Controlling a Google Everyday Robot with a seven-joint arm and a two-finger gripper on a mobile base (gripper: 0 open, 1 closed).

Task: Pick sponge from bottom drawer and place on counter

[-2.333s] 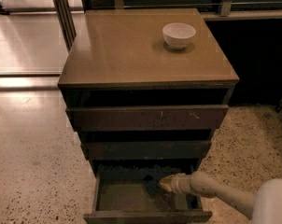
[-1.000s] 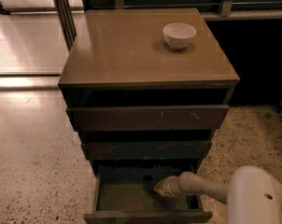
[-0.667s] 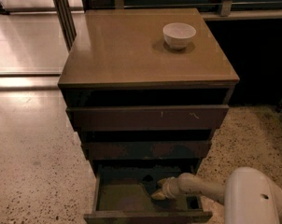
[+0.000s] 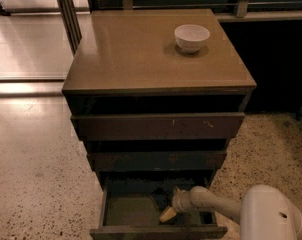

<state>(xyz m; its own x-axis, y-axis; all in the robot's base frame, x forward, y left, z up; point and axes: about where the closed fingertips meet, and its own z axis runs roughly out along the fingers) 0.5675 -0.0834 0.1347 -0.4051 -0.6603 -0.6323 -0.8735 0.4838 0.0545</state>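
Observation:
The bottom drawer [image 4: 125, 212] is pulled open below two other dark drawers, and its greenish-brown floor shows. A small dark sponge [image 4: 160, 198] lies on that floor near the middle, toward the back. My gripper [image 4: 167, 213] reaches into the drawer from the lower right, its pale tip just in front of and right of the sponge, touching or nearly touching it. The white arm [image 4: 216, 204] runs off to the lower right. The tan-brown counter [image 4: 136, 49] tops the cabinet.
A white bowl [image 4: 191, 37] stands on the counter's back right. The middle drawer [image 4: 156, 159] and the top drawer [image 4: 156, 126] stick out slightly above the bottom one. Speckled floor [image 4: 36, 174] surrounds the cabinet. A dark metal post [image 4: 66, 9] stands at the back left.
The gripper has shifted a little left and lower inside the bottom drawer, closer to the sponge. The arm's white body has come further into view at the lower right.

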